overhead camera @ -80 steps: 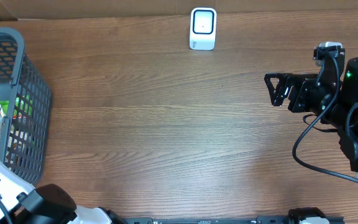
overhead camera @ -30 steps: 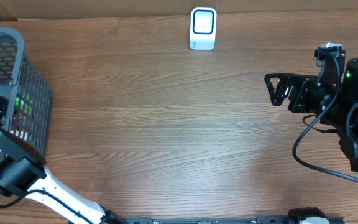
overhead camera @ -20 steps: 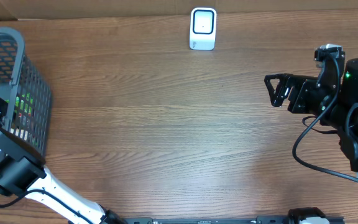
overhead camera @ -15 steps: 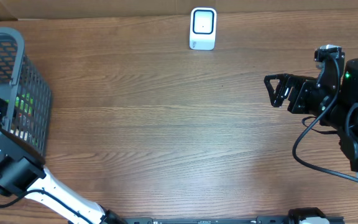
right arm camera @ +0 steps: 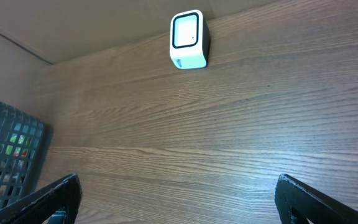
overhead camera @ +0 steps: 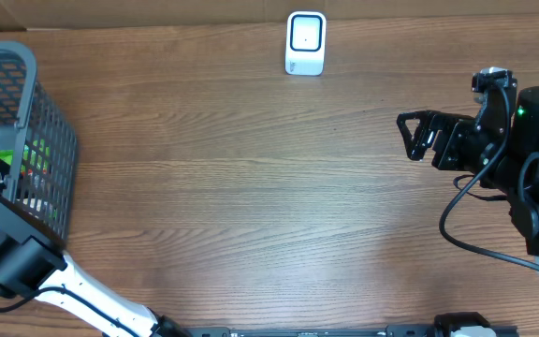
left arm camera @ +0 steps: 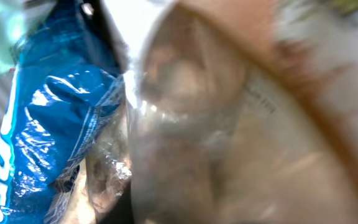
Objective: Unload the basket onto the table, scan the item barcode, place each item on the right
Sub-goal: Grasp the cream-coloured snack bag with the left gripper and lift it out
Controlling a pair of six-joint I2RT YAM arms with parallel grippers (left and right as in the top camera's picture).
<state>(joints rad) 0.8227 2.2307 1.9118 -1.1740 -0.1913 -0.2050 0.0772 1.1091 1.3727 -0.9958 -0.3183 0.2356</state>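
Grey plastic mesh forms the basket (overhead camera: pixel 52 140) at the far left of the table (overhead camera: pixel 251 206), and the item to be scanned lies down inside it among crinkled packets, well apart from the reader. The left arm (overhead camera: pixel 12 255) reaches into that basket. The left gripper can be made out in the overhead view, though how wide or narrow its jaws are cannot be made out in any view. The left wrist camera is pressed so close that it shows only a blue packet (left arm camera: pixel 42 130) at the left and a clear-wrapped packet (left arm camera: pixel 185 124) filling the middle, the latter blurred. Whether the jaws have caught one of them, a mere fold of film, or nothing, I cannot tell. That is the main risk: a pinch on loose wrapper could slip or tear on the lift, or drag a neighbouring packet up with it, and the mesh wall could snag the load on the way out. Even with a sound grip, the barcode may face away or be creased, so the pass could fail to read. Further right, the white barcode scanner (overhead camera: pixel 305 42) stands upright at the back edge and is light enough to be knocked over by a careless sweep. At the far right the right gripper (overhead camera: pixel 410 136) hovers with jaws wide and empty, clear of the crossing path.
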